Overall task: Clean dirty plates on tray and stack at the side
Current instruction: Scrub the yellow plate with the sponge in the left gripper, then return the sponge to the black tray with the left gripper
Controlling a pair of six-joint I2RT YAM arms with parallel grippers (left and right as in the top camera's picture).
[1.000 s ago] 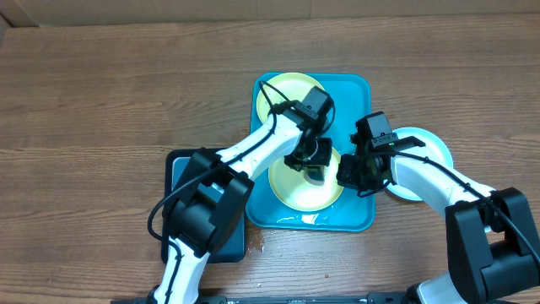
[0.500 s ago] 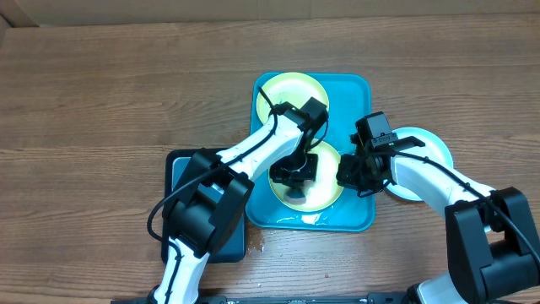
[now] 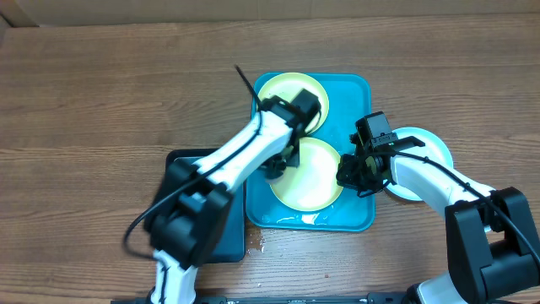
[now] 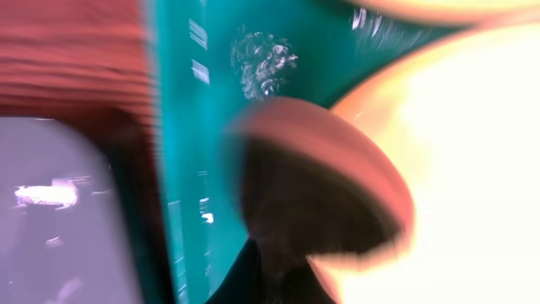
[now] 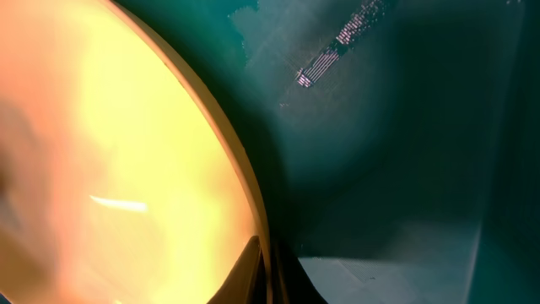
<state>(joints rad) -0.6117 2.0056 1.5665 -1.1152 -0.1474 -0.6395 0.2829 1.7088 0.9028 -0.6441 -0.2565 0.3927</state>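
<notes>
The turquoise tray (image 3: 354, 93) holds two yellow-green plates, a far one (image 3: 291, 95) and a near one (image 3: 310, 179). A third plate (image 3: 419, 156), looking pale blue, lies on the table right of the tray. My right gripper (image 3: 353, 173) is shut on the near plate's right rim; in the right wrist view its fingers (image 5: 270, 274) straddle that rim (image 5: 126, 169). My left gripper (image 3: 277, 165) is blurred at the near plate's left edge. In the left wrist view it (image 4: 287, 257) holds a dark rounded sponge (image 4: 321, 186) over the tray (image 4: 194, 127).
A dark rectangular basin (image 3: 232, 241) sits against the tray's left side, and shows greyish in the left wrist view (image 4: 59, 211). Wet streaks lie on the tray floor (image 5: 380, 127). Brown wooden table all round; a cardboard edge runs along the far side.
My left gripper swept with the sponge from the middle of the near plate to its left edge, towards the basin. The right gripper and the plates have not moved.
</notes>
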